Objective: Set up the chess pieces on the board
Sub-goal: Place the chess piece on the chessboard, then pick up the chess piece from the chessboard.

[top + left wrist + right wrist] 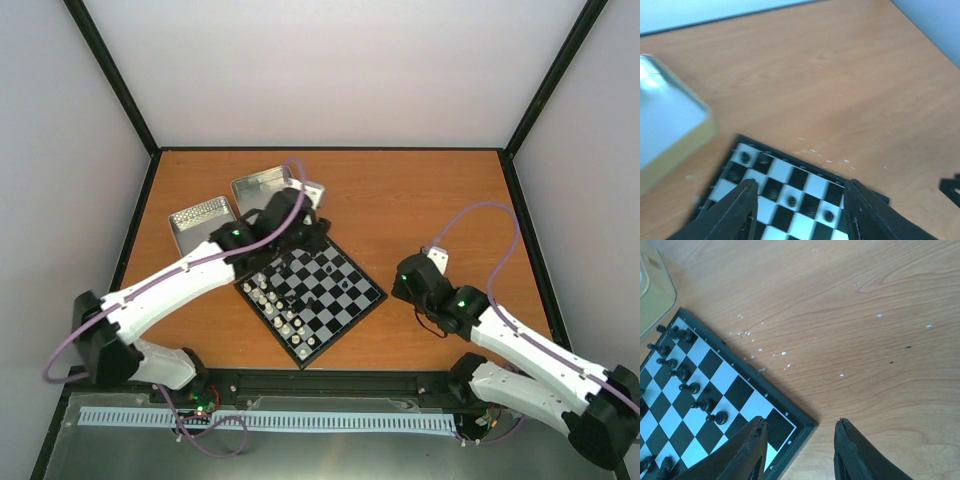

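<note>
Board (335, 298) on worktop (430, 190); black pieces (704, 404), white pieces (272, 303) standing in rows. Left fingers (737, 212) spread, empty, over far corner. Right fingers (747, 457) spread, empty. Risk: left fingers clip and topple standing pieces.

A: What sort of place?
B: Lab robot cell. Plain white panels (340, 70) in a black frame (112, 75) box in a wooden table (440, 190).
A: Other signs?
B: Left arm (170, 290) and right arm (530, 350) bolted at the near edge, purple cable (485, 205) exposed, bare metal sill (330, 455) in front.
</note>
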Controlling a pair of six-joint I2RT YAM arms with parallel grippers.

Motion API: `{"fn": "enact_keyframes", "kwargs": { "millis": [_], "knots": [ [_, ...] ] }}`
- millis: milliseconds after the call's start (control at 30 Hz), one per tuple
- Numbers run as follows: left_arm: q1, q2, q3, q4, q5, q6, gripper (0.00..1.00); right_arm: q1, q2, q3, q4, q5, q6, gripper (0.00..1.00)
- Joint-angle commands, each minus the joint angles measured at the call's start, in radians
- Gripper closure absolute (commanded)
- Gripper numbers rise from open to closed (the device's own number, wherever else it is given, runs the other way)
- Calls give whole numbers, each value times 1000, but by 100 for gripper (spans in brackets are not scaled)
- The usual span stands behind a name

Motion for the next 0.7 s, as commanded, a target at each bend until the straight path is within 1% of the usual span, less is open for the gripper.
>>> {"fn": "enact_keyframes", "kwargs": {
  "millis": [0, 100, 167, 233, 300, 333, 400, 467, 667],
  "knots": [
    [51, -153, -84, 60, -166, 54, 48, -5, 104, 59, 68, -81, -73, 62],
    [53, -279, -158, 132, -255, 112, 41, 3, 162, 85, 124, -127, -106, 62],
    [55, -376, -213, 200, -298, 165, 37, 22, 232, 118, 145, -139, -117, 62],
    [56, -481, -266, 266, -337, 219, 32, 59, 306, 164, 158, -143, -138, 61],
    [57, -563, -323, 339, -373, 275, 24, 104, 391, 220, 166, -142, -157, 62],
    [58, -601, -353, 392, -388, 302, 22, 123, 436, 251, 173, -151, -172, 62],
    [59, -662, -418, 464, -419, 352, 20, 169, 526, 317, 180, -169, -196, 63],
    [60, -704, -467, 499, -453, 354, 19, 204, 608, 398, 192, -203, -236, 63],
    [59, -750, -511, 523, -517, 336, 18, 262, 829, 581, 182, -332, -335, 65]
  ]
}}
